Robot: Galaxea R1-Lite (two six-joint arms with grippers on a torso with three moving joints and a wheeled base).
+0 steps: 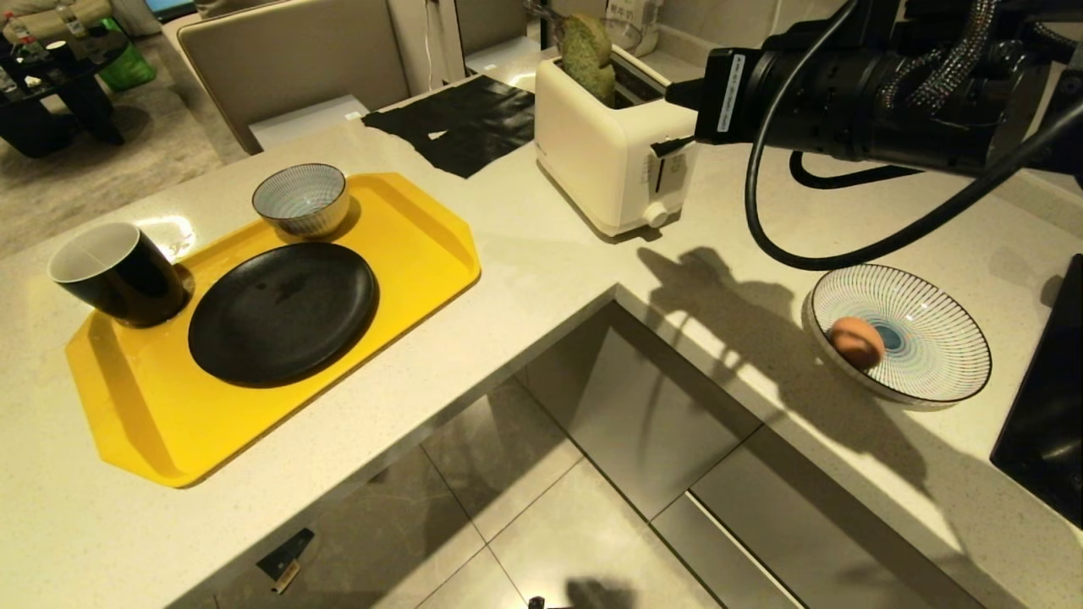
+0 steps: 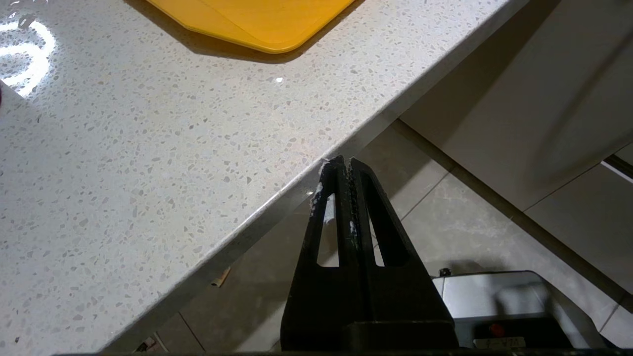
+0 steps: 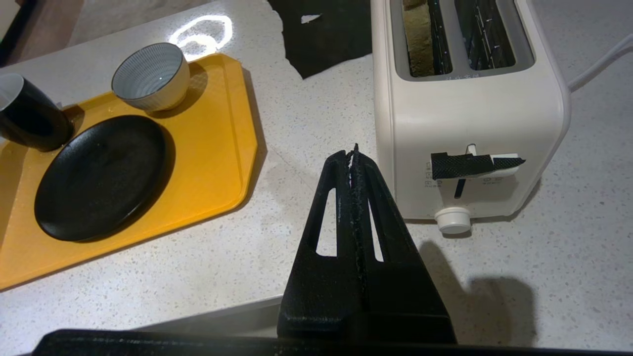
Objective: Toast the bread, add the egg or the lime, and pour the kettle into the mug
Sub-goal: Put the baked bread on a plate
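Note:
The bread (image 1: 588,51) stands half out of the left slot of a white toaster (image 1: 592,144); the right wrist view shows the bread (image 3: 418,34) in one slot of that toaster (image 3: 470,113), whose taped lever (image 3: 474,165) sits high. My right gripper (image 3: 352,151) is shut and empty, hovering over the counter just beside the toaster's front; its tip (image 1: 677,93) shows near the toaster top. The egg (image 1: 856,341) lies in a wide striped bowl (image 1: 931,385). The black mug (image 1: 118,275) stands on the tray's left end. My left gripper (image 2: 346,160) is shut, parked off the counter edge. Kettle and lime are out of view.
A yellow tray (image 1: 406,220) holds a black plate (image 1: 283,313) and a small striped bowl (image 1: 300,199). A black sheet (image 1: 465,123) lies behind the tray. A flat black appliance (image 1: 1049,406) sits at the right edge. The counter makes an inner corner with floor below.

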